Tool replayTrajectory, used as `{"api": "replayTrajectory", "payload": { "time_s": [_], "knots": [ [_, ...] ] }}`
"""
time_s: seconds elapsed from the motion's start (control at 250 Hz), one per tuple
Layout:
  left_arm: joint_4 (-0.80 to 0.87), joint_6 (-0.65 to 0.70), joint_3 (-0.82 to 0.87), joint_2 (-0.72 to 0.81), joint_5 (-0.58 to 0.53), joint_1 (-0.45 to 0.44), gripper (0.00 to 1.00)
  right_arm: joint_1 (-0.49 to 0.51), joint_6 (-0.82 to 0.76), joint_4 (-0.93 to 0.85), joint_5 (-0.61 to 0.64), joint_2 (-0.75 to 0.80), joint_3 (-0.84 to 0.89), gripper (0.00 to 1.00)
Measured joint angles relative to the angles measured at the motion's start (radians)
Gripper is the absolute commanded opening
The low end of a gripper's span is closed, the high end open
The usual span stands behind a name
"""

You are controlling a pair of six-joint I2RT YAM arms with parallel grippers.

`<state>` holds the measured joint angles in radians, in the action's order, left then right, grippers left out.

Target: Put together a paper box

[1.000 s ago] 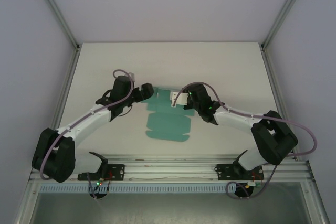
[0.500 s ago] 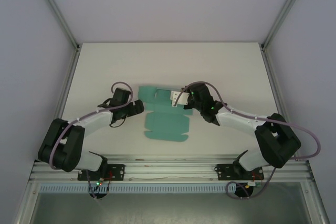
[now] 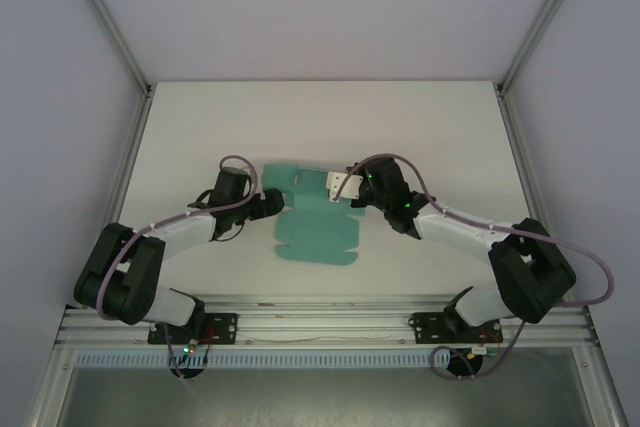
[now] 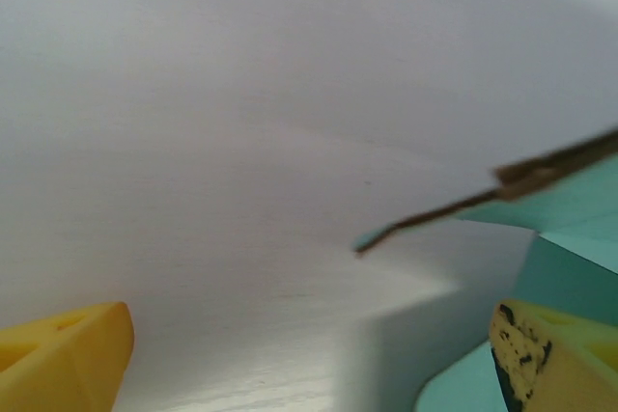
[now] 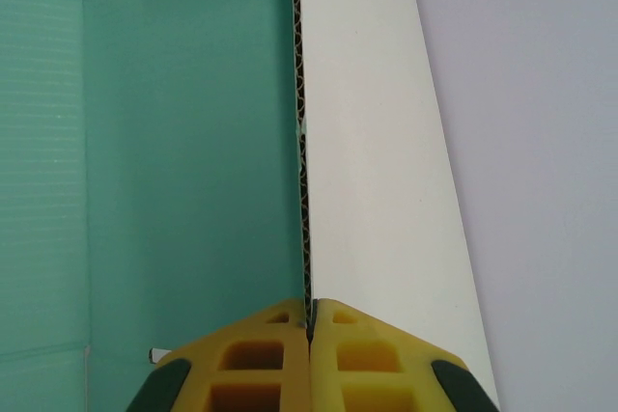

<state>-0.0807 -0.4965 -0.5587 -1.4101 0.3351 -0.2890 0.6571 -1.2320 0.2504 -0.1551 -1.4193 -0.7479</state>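
On the pale table (image 3: 420, 127) in the overhead view, the teal paper box (image 3: 315, 237) lies as a mostly flat die-cut sheet just below the centre of the frame, with its flaps reaching up toward both arms. The work looks to be at an early folding step, with one side wall raised and a flap at the left lifted too. The right gripper (image 3: 340, 185), right of centre, has its yellow pads pressed together on the edge of one flap (image 5: 377, 190). In its wrist view this flap stands upright, its teal face to the left and its white back to the right, with the corrugated edge running straight down into the closed pads. The left gripper (image 3: 272, 205) sits low at the sheet's left edge. Its fingers (image 4: 58, 354) are spread wide at the bottom corners of its own view, and a lifted teal flap edge juts in from the right, just above the far finger. The next move probably calls for the left gripper to catch or press that neighbouring flap while the right holds its wall upright, with care not to crease the thin card. No brand, label or writing can be read on any surface.
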Motion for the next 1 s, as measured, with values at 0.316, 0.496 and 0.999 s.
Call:
{"api": "replayTrajectory", "payload": {
  "time_s": [0.316,0.496,0.999],
  "knots": [
    [-0.121,0.054,0.004,-0.028,0.063,-0.061,0.82,-0.006,0.021,-0.003,-0.042,0.017,0.0,0.0],
    [-0.229,0.06,0.014,-0.069,0.105,-0.078,0.72,-0.013,0.035,-0.006,-0.065,0.024,0.002,0.0],
    [-0.474,0.034,0.064,-0.129,0.192,-0.093,0.26,-0.031,0.072,-0.015,-0.127,0.063,0.01,0.0]
  ]
}}
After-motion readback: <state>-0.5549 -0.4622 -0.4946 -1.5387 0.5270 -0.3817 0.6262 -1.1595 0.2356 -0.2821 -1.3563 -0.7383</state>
